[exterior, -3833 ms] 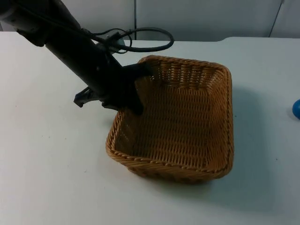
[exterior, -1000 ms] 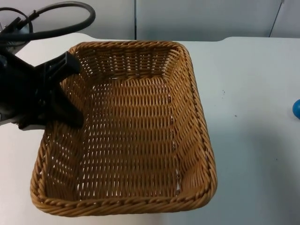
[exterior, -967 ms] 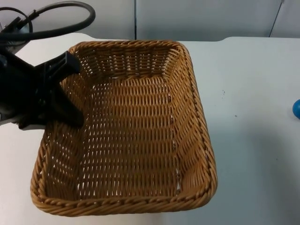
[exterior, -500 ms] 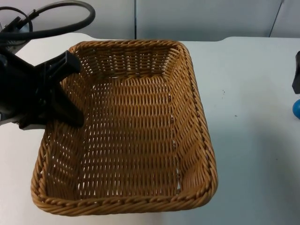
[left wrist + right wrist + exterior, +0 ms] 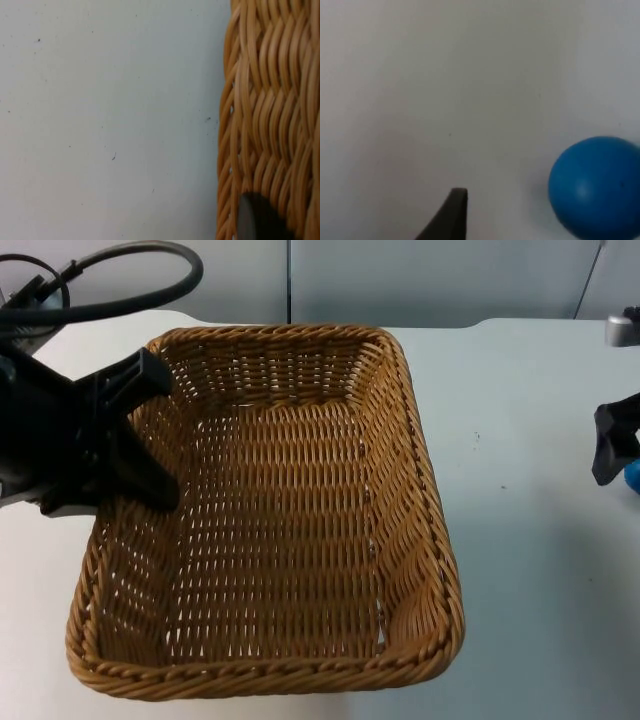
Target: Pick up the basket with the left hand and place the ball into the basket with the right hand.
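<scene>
Probably a lab: bare white table (image 5: 540,620) against grey partition wall (image 5: 430,280).

- No text, label, brand, number or sign can be read anywhere.
- The woven basket (image 5: 270,510) carries no tag or print.
- The blue ball (image 5: 597,187) is plain, unmarked.
- The white counter (image 5: 540,590) bears no writing.

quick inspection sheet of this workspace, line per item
surface: white table, a few dark specks
basket: wicker, held by its left wall, nothing inside
ball: blue, on the table at the right edge, not gripped
clutter: nothing seen
left pincer: clamped on the basket's left wall
right pincer: beside the ball, off the basket
cables: left out, robot's own
surroundings: grey partition wall behind the table
</scene>
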{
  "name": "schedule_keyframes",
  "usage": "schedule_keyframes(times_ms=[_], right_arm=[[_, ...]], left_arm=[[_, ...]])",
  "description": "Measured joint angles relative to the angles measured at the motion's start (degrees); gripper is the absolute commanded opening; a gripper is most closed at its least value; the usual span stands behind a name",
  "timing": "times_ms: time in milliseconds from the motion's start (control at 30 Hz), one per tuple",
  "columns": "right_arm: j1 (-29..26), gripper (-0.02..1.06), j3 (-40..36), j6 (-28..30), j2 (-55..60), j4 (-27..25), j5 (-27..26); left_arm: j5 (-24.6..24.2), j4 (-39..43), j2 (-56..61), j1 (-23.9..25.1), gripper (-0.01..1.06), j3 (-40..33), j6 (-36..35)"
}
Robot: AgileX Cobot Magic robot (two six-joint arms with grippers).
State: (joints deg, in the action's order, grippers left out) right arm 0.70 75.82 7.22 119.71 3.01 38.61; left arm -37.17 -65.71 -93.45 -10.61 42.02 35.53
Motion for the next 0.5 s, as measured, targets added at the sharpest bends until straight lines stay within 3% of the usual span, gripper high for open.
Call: schedule_keyframes(times_ms=[267,500], right_arm=[[0.0,0.97,3.4,0.0,2.9,-0.6,-0.1],[0.0,0.83,3.4,-0.5,4.4,-1.4,-0.1]], left_arm=[[0.0,0.0,0.0,0.0,0.15,0.0,0.0],[0.0,0.0,0.0,0.0,0.15,0.0,0.0]])
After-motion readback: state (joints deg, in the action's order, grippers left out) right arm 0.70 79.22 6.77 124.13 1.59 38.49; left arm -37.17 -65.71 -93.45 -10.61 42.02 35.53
